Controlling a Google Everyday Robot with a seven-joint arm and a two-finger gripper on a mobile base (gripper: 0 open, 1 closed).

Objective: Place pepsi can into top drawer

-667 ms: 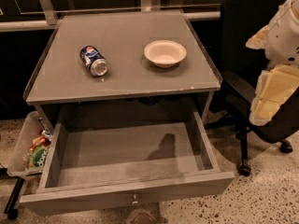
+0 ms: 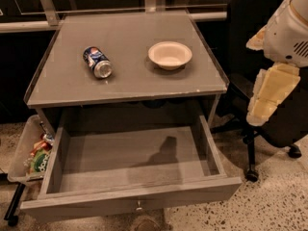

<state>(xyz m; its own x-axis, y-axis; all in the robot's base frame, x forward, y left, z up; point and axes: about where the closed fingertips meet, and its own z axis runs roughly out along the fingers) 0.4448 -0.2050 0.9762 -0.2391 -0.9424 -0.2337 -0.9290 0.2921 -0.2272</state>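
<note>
The can [image 2: 97, 62] lies on its side, upper left; the drawer [image 2: 192, 196] is open below. The gripper [image 2: 263, 102] hangs at the right edge, and it is open and empty.

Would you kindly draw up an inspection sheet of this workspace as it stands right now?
Surface: grey cabinet top, carrying two items.
Job's things: pepsi can lying on its side, left of centre on the top; top drawer pulled open, its grey inside showing.
Clutter: white bowl upright, right of the can and apart from it.
Grippers: gripper hangs off the cabinet's right side, far from the can.
Cables: nothing seen.
Surroundings: clear bin of snack packets left of the drawer; black chair at right; speckled floor.
</note>
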